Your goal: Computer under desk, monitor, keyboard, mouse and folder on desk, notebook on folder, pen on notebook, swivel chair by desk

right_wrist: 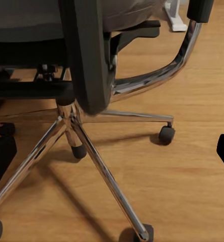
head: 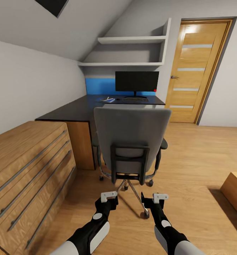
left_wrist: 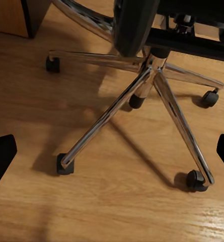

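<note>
Two grippers out in front of me, left gripper (head: 109,197) and right gripper (head: 160,197), both hanging low behind the swivel chair (head: 132,140), fingers spread wide with nothing between them. In the wrist views I see only dark fingertips at the frame edges, well apart, and the chrome star base (left_wrist: 147,75) over the wood floor (head: 196,159).

One chair, backrest facing me, pulled out from the black desk (head: 79,108). One monitor (head: 137,81) stands at the desk's back against the blue panel, red dot at its lower corner. One keyboard (head: 134,100) lies just in front of its stand. Beside that sits a small flat pile with something pale on top (head: 107,99); from here I can't tell folder from notebook from pen, and I can't pick out the mouse or computer.

My worry: the castors (right_wrist: 166,134). I count four between the wrist views, and any nudge on the base, I reckon, rolls or spins the chair into the desk edge. One wooden drawer unit (head: 29,170) sits close on my left, so that elbow could clip it if I swing.
</note>
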